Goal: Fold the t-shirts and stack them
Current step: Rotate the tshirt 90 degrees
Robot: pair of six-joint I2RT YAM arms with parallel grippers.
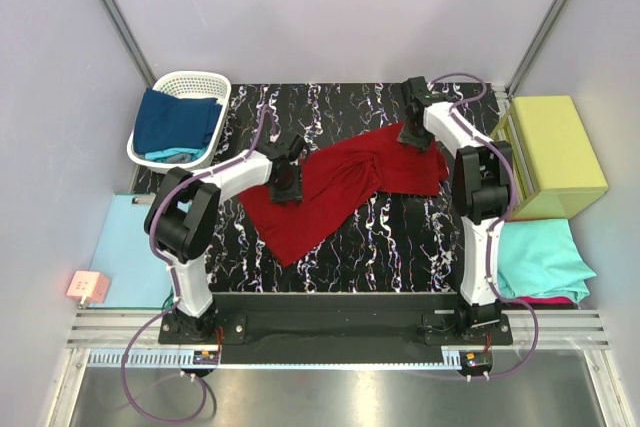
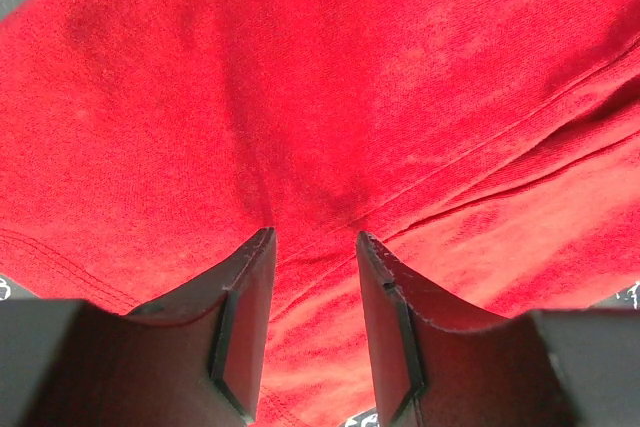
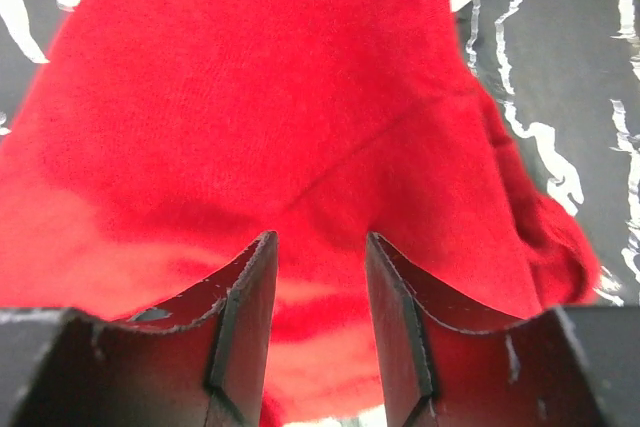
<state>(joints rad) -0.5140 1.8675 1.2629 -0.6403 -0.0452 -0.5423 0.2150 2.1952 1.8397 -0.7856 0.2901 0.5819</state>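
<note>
A dark red t-shirt point(image 1: 340, 182) lies crumpled in a diagonal band across the black marbled table point(image 1: 400, 237). My left gripper point(image 1: 287, 187) is down on its left part. In the left wrist view my left gripper point(image 2: 315, 235) has its jaws a little apart, with the red cloth point(image 2: 320, 97) under and between them. My right gripper point(image 1: 412, 137) is down on the shirt's far right end. In the right wrist view my right gripper point(image 3: 320, 237) also has its jaws a little apart over the red cloth point(image 3: 260, 97). Neither has cloth pinched.
A white basket point(image 1: 215, 82) at the back left holds a navy blue shirt point(image 1: 175, 119). A yellow-green box point(image 1: 555, 152) stands at the right. A teal shirt point(image 1: 540, 257) lies on a magenta one point(image 1: 545, 300) in front of it. A pale-blue sheet point(image 1: 125, 247) lies at the left.
</note>
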